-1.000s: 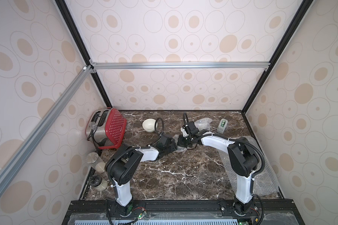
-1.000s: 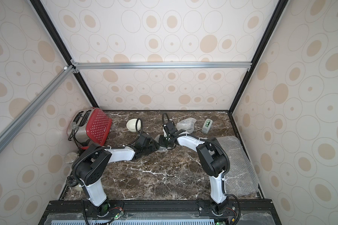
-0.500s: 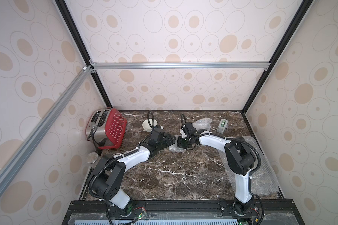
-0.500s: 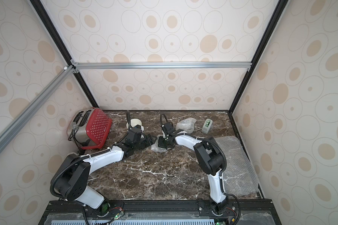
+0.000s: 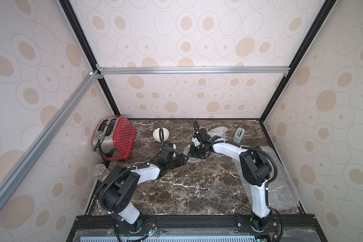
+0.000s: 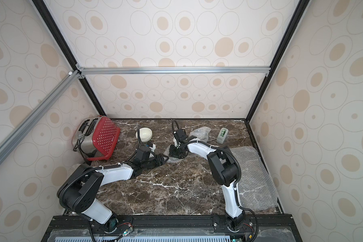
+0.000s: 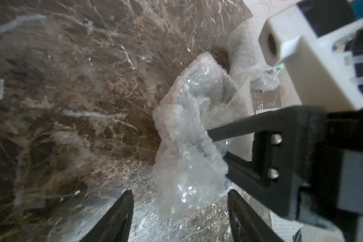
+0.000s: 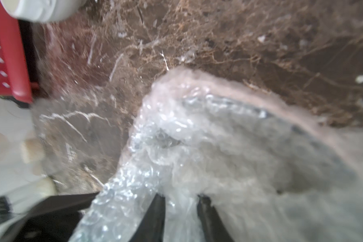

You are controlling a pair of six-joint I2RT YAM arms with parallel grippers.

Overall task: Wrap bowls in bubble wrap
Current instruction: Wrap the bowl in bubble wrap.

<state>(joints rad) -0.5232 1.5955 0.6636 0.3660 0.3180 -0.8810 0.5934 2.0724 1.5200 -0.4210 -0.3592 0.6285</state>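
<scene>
Left end effector (image 5: pixel 185 159), arm stretched low, faces bubble wrap (image 7: pixel 189 150).

white links (image 5: pixel 149 172), black joints (image 5: pixel 253 167), black fingers (image 7: pixel 122 215)

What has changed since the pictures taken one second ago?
The left gripper, open, swung out toward the cream bowl, then came back to the bubble wrap bundle. The right gripper, shut before, has parted its jaws at the bundle. The bowl, toaster, tape dispenser and flat sheet stayed in place.
</scene>
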